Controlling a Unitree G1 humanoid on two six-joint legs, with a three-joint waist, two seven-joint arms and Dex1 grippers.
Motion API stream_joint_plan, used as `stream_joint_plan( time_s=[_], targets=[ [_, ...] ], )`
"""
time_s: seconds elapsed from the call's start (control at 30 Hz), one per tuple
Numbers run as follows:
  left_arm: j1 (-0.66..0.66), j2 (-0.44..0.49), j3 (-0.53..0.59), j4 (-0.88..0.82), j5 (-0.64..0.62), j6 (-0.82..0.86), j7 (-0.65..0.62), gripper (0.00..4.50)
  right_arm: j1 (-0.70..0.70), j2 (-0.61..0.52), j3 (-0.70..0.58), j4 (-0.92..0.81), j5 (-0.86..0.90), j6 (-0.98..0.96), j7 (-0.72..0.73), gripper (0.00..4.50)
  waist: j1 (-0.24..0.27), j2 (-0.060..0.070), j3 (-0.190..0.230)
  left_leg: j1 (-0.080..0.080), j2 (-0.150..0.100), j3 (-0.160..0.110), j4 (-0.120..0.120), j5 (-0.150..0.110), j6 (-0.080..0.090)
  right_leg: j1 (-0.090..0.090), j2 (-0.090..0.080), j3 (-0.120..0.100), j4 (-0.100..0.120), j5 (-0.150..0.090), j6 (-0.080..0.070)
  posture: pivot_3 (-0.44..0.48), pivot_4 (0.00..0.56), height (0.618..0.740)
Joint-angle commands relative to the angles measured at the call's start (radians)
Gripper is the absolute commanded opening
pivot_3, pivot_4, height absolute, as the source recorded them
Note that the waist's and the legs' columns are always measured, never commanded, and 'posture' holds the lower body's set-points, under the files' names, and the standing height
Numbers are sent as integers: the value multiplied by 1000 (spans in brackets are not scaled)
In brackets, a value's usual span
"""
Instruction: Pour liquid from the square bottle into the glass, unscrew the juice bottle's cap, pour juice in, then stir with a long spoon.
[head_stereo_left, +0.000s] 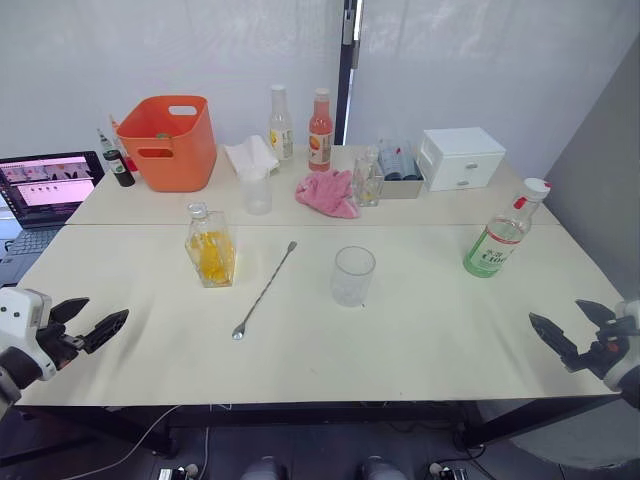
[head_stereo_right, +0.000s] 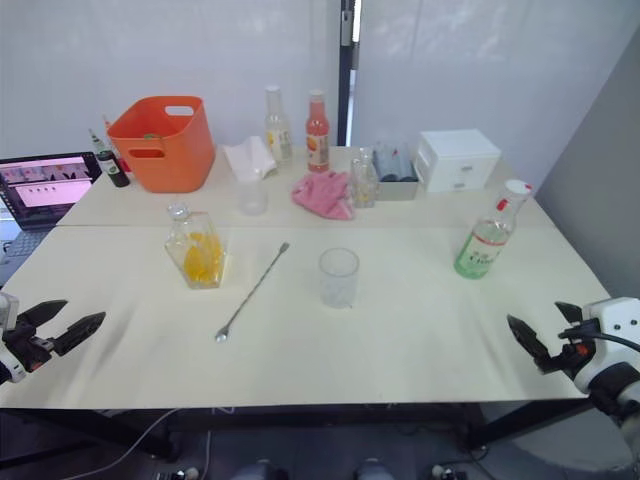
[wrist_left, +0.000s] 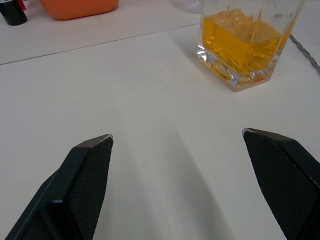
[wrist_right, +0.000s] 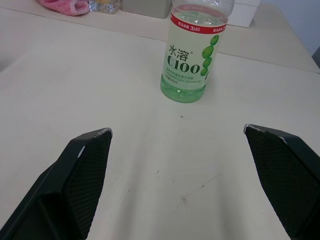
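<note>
Left gripper (head_stereo_left: 92, 322): fingers apart, empty, near left table edge
Right gripper (head_stereo_left: 566, 333): fingers apart, empty, near right
Square bottle (head_stereo_left: 210, 246): upright, left of long spoon (head_stereo_left: 265, 290)
Glass (head_stereo_left: 352, 276): centre
Juice bottle (head_stereo_left: 504, 232): far right, cap (head_stereo_left: 536, 187) on

Matt table (head_stereo_left: 420, 330), clear glass (head_stereo_left: 353, 276), shiny metal long spoon (head_stereo_left: 265, 289).

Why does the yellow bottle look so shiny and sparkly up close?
In the left wrist view, light passes through the square bottle, making its liquid glow and its thick glass base glint; in the left eye view, the glass casts only a faint shadow on the table.
</note>
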Motion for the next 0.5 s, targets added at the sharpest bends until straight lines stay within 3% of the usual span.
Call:
stream_joint_plan(
  time_s=[0.03,0.27,0.5],
  targets=[
    [5,5,16,-50,-7,8,9,4367,-13,7,-14,-37,28,-11,-7,4476,0,0,0,0,0,0,0,0,0,0,0,0,0,0,0,0,150,715],
    [100,-199,54,-332,-147,147,188,4367,-157,-22,72,-116,196,109,44,4476,-9,0,0,0,2,-1,0,0,0,0,0,1,1,0,0,0,150,715],
    [129,-413,-76,-598,-102,210,470,4433,-283,-128,170,-153,395,267,194,4495,5,-2,0,0,-1,-3,1,0,0,2,-1,1,0,1,2,0,150,715]
  ],
)
